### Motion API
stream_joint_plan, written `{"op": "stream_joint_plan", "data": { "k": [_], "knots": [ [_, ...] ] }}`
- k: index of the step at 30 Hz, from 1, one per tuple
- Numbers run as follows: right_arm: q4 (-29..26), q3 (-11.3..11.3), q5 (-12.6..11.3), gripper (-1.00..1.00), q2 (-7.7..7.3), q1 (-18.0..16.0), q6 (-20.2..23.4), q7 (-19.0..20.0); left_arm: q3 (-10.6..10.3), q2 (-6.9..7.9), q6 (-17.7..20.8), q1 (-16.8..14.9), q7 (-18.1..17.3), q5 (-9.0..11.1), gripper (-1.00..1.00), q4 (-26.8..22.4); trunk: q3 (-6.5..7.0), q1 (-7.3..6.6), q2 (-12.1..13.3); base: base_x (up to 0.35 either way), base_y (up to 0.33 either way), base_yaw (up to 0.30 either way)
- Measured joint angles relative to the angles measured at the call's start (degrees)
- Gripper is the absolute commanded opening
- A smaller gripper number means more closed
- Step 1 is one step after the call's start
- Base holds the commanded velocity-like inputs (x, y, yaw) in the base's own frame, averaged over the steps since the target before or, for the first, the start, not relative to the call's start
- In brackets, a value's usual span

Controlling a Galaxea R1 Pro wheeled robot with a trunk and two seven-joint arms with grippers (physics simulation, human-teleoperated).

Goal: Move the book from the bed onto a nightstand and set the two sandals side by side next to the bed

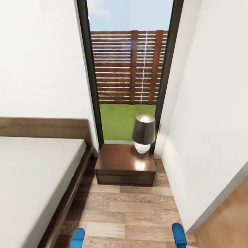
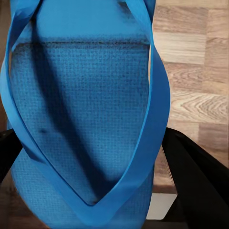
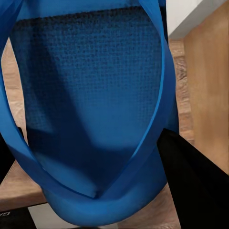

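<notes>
While above the plank floor (image 1: 127, 220), each gripper's black fingers (image 2: 195, 181) (image 3: 191, 176) tight around one blue sandal (image 2: 86, 109) (image 3: 90, 95).

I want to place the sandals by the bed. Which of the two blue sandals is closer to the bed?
The sandal at the robot's left, close by the bed frame. The other sandal is across the floor, beside the white wall.

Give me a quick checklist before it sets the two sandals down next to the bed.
1. Left end effector has a sandal: ok.
2. Right end effector has the other sandal: ok.
3. Bare floor beside the bed: ok.
4. Sandals side by side: not ok, apart in the head view.
5. Nightstand has room beside the lamp: ok.
6. Book's position: cannot tell.
</notes>
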Motion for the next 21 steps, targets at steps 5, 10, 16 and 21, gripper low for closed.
{"op": "stream_joint_plan", "data": {
  "k": [5, 10, 16, 21],
  "knots": [
    [0.01, -0.01, 0.00, -1.00, 0.00, -0.01, -0.01, 0.00, 0.00, 0.00, 0.00, 0.00, 0.00, 0.00, -1.00, 0.00, 0.04, 0.00, 0.00, 0.320, -0.105, 0.042],
    [0.06, 0.00, 0.00, -1.00, 0.00, 0.00, 0.01, -0.01, -0.02, 0.01, 0.01, 0.01, 0.00, 0.01, -1.00, -0.01, 0.11, 0.01, 0.00, 0.279, -0.179, 0.197],
    [0.07, 0.02, 0.00, -1.00, 0.00, 0.00, 0.02, -0.02, -0.03, -0.05, -0.19, 0.01, 0.00, -0.01, -1.00, -0.02, 0.23, 0.01, 0.00, 0.232, -0.232, 0.251],
    [0.00, 0.01, 0.00, -1.00, 0.00, 0.00, 0.03, -0.02, -0.03, -0.08, -0.40, 0.00, -0.04, -0.01, -1.00, 0.00, 0.27, 0.01, 0.00, 0.203, -0.250, 0.086]
  ]
}}
